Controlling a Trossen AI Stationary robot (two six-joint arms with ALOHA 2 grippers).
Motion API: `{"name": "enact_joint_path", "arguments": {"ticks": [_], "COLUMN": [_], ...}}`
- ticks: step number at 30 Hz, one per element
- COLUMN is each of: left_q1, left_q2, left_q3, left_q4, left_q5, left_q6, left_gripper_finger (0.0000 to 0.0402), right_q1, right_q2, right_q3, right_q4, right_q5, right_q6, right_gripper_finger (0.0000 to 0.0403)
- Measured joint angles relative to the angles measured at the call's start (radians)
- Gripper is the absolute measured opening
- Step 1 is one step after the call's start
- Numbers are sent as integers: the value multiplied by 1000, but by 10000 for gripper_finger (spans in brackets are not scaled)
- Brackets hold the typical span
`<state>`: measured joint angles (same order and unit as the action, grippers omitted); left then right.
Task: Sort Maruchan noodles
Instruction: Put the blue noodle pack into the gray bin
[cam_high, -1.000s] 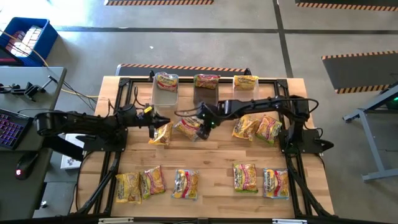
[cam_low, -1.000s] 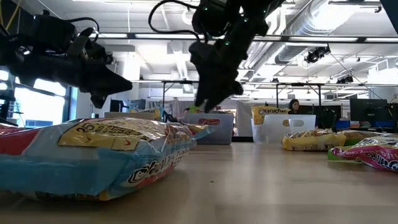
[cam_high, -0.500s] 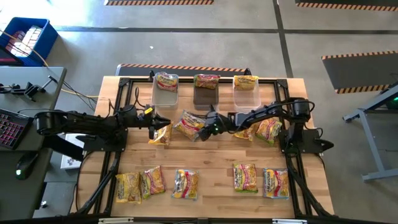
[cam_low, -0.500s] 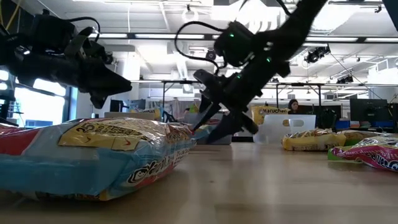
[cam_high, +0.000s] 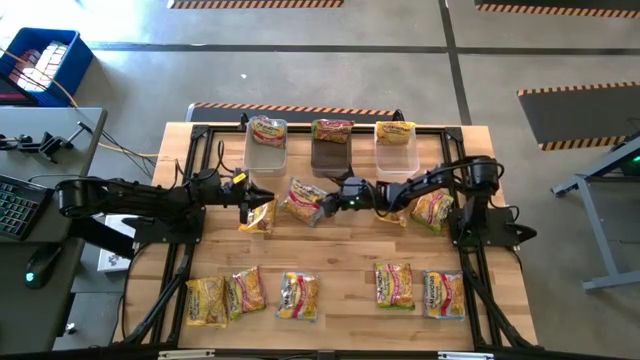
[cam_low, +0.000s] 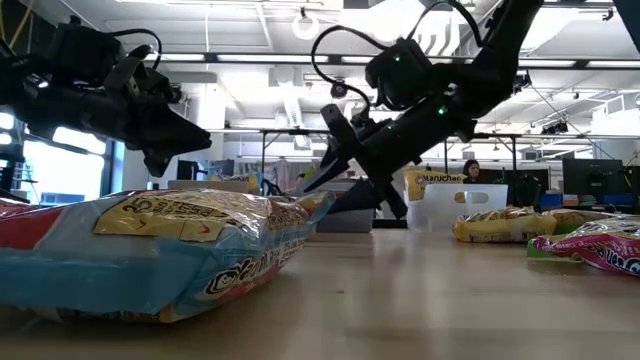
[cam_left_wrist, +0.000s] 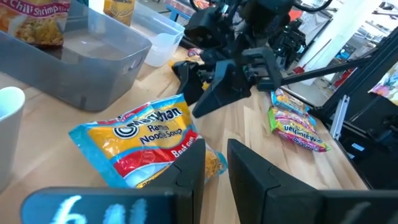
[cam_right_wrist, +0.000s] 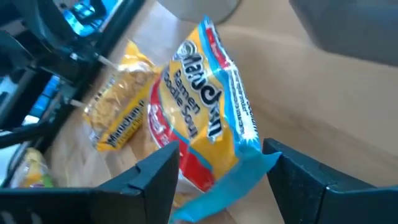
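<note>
- The right claw (cam_high: 325, 202) hung with its fingers spread wide around the end of a crinkly yellow, red and blue ramen packet (cam_high: 303, 200) lying mid-table (cam_high: 340, 255).
- The left claw (cam_high: 249, 207) hung empty above a yellow packet (cam_high: 260, 215) just beside it.

Three tubs (cam_high: 266, 152) (cam_high: 331, 153) (cam_high: 396, 152) line the wooden table's (cam_high: 350, 250) far edge; a blue crate (cam_high: 40, 62) sits on the floor.

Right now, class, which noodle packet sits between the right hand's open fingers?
The red-and-blue-trimmed packet mid-table, just in front of the dark tub. The right hand straddles its edge; every other packet lies clear of that hand.
</note>
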<state>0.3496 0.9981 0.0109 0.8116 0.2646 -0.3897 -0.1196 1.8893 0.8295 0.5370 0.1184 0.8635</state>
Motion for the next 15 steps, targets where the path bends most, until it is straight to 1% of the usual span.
{"name": "enact_joint_path", "arguments": {"ticks": [5,9,13,15], "left_q1": [0,0,0,0], "left_q2": [0,0,0,0], "left_q3": [0,0,0,0], "left_q4": [0,0,0,0], "left_q5": [-3,-4,-7,-7], "left_q6": [-3,-8,-20,-24], "left_gripper_finger": [60,60,60,60], "right_q1": [-27,-36,-35,-35], "right_q2": [44,91,128,137], "right_q3": [0,0,0,3], "right_q4": [47,136,273,300], "right_q5": [-56,-103,-110,-109], "right_q6": [10,21,19,11], "right_gripper_finger": [218,218,217,211]}}
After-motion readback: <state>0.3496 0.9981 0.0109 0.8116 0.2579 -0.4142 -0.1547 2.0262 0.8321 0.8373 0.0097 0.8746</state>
